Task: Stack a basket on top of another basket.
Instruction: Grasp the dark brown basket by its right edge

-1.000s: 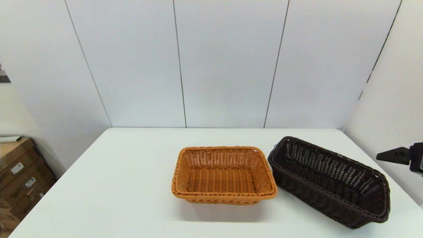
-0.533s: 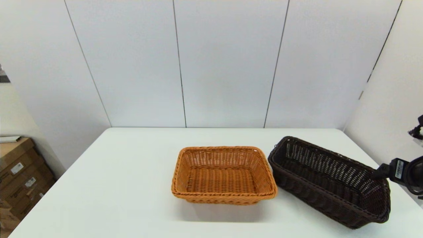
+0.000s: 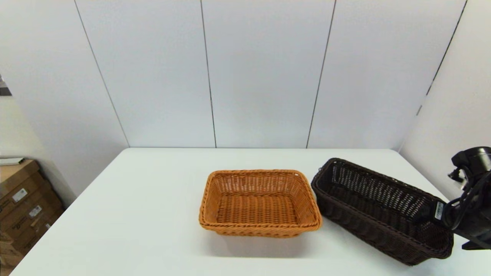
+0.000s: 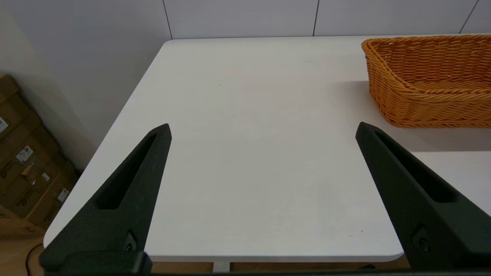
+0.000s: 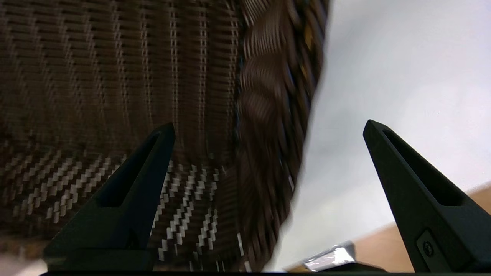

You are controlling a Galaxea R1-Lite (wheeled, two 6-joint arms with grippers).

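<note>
nearby, orange basket [image 3: 259, 203], cardboard boxes [image 3: 23, 205] left

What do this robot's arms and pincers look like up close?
Each pincer has two long, matte black, wedge-shaped fingers with a slot down each. The right arm is black and rounded, with looping black cables and a small white label. The left pincer looks the same.

Black tapered pincer fingers [image 5: 130, 203], slotted
</note>
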